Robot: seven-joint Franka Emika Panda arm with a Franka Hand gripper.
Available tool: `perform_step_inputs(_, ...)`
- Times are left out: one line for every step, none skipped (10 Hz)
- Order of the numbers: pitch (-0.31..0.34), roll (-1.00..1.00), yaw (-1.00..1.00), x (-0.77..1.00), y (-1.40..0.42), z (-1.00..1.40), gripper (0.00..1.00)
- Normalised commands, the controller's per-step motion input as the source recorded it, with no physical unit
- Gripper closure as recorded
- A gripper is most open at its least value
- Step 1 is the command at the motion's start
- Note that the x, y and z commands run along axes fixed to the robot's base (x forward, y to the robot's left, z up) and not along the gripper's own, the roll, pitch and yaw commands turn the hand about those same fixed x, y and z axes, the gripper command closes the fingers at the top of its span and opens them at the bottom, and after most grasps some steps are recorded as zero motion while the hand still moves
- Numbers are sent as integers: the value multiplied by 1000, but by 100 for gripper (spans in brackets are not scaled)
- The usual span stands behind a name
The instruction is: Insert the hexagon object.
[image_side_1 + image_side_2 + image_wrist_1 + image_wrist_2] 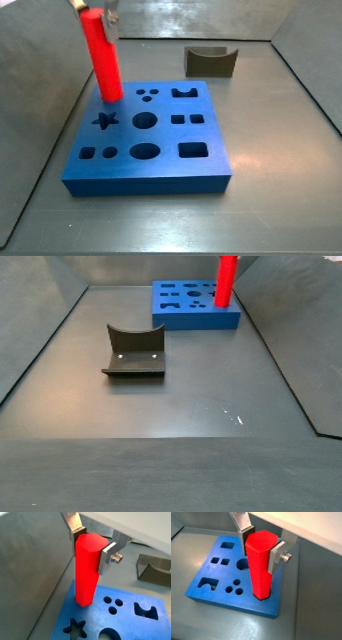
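1. Red plastic hexagon object (261, 564) held upright in gripper (262, 543), jaws closed on its upper end; silver fingers (109, 554) pressed flat against opposite faces, as seen in both wrist views.
2. Lower end of rod at top face of blue block (147, 145), near far-left corner in a side view (102, 60); whether tip has entered a hole or only rests on the surface cannot be told.
3. Judged step: seating rod in its matching hole. Recommended: keep rod vertical, align flats with hole sides before pressing, lower slowly, stop and re-centre if block shifts on table (201, 396).
4. Risk judged: tilt under off-centre contact, rod slipping between pads.
5. Dark grey curved-top block (132, 351) well apart from blue block, not involved.
6. No brands, labels or legible writing found in any view.
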Motion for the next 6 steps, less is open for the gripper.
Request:
perform_step_inputs(-43,51,0,251,0,-549,100)
perform_step_inputs(-64,71,0,143,0,-603,100)
perform_step_inputs(-116,67,-34,0,0,-629,100)
perform_step_inputs(-233,66,-114,-143,0,-726,100)
perform_step_inputs(-253,71,-129,-243,0,-697,100)
perform_step_inputs(-250,79,-129,-251,0,-703,100)
